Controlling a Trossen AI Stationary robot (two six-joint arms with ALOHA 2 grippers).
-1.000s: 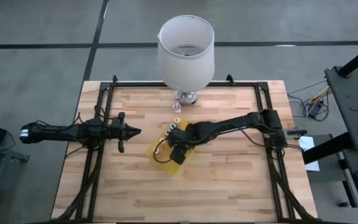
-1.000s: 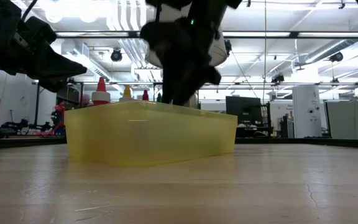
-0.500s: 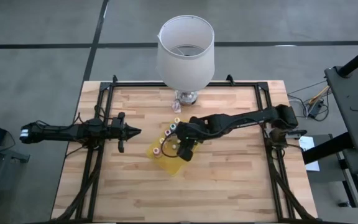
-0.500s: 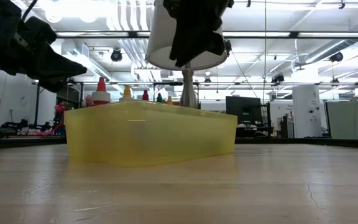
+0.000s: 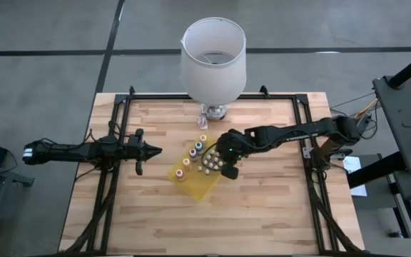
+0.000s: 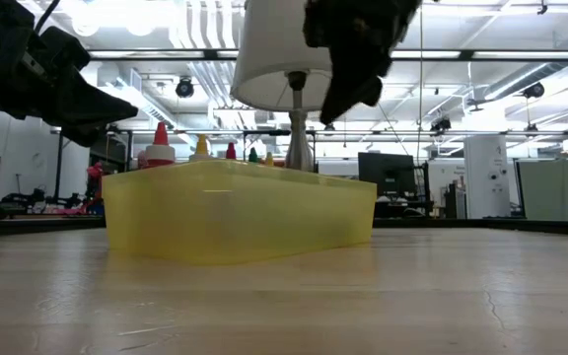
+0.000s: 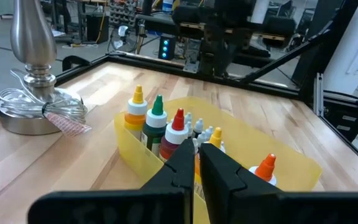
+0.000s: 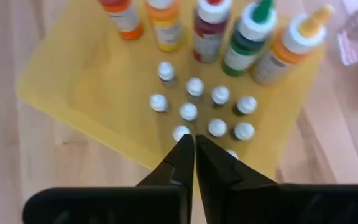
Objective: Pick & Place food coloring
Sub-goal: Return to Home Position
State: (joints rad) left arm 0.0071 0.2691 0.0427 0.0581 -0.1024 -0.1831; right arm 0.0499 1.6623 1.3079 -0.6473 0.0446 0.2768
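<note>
Several food coloring bottles with orange, yellow, red and green caps stand upright in a row inside a shallow yellow tray. The bottles line the tray's far left side. A cluster of small white-capped things stands beside them in the tray. My right gripper is shut and empty, raised above the tray's right edge. My left gripper hovers shut to the left of the tray, pointing at the bottles.
A white-shaded lamp stands at the table's far middle, and its metal base is just behind the tray. Black frame rails run along the left and right sides. Bare wood lies near and to the right of the tray.
My right gripper has risen from about the tray's rim to well above it. It has also drawn back toward the table's right edge. The tray and bottles stay in place.
</note>
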